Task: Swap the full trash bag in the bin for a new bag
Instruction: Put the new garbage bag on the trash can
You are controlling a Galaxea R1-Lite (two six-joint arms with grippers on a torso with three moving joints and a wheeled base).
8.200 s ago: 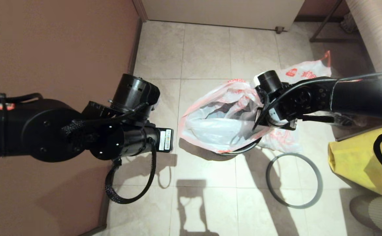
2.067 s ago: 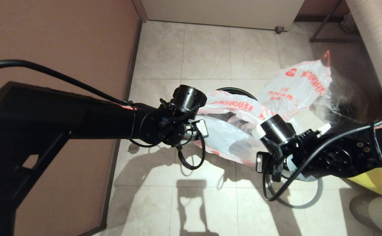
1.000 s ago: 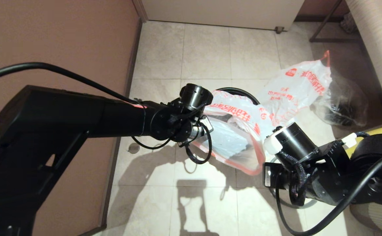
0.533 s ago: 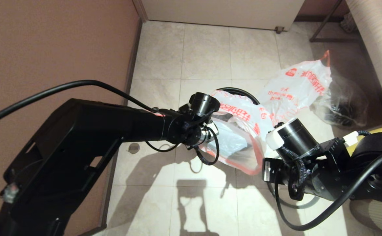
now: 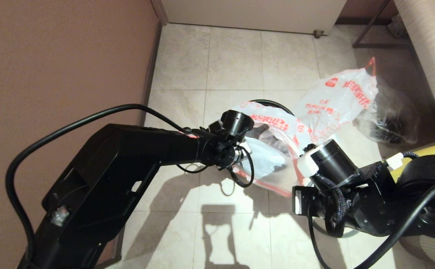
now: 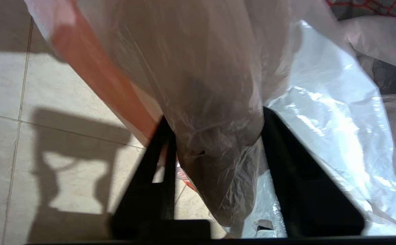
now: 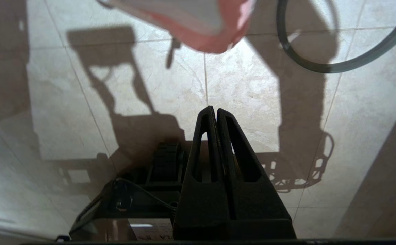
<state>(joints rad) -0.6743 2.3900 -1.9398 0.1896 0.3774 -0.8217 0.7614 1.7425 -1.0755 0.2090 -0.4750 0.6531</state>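
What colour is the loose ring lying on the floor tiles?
Grey. The ring shows best in the right wrist view, lying flat on the beige tiles; the head view mostly hides it behind the right arm.

Red Chinese print marks two white plastic bags, the new bag (image 5: 273,125) and the full trash bag (image 5: 342,97); the characters cannot be read.

Your right gripper (image 7: 216,114): fingers pressed together, nothing between them, pointing down at tiled floor (image 7: 252,98), clear of it. Ahead of tips, a pink-edged corner of thin plastic bag (image 7: 204,25) hangs into view, not touching gripper. Grey ring (image 7: 324,66) lies flat on tiles beside that corner, only part of it visible. Arm shadows fall across floor w/ hard edges.
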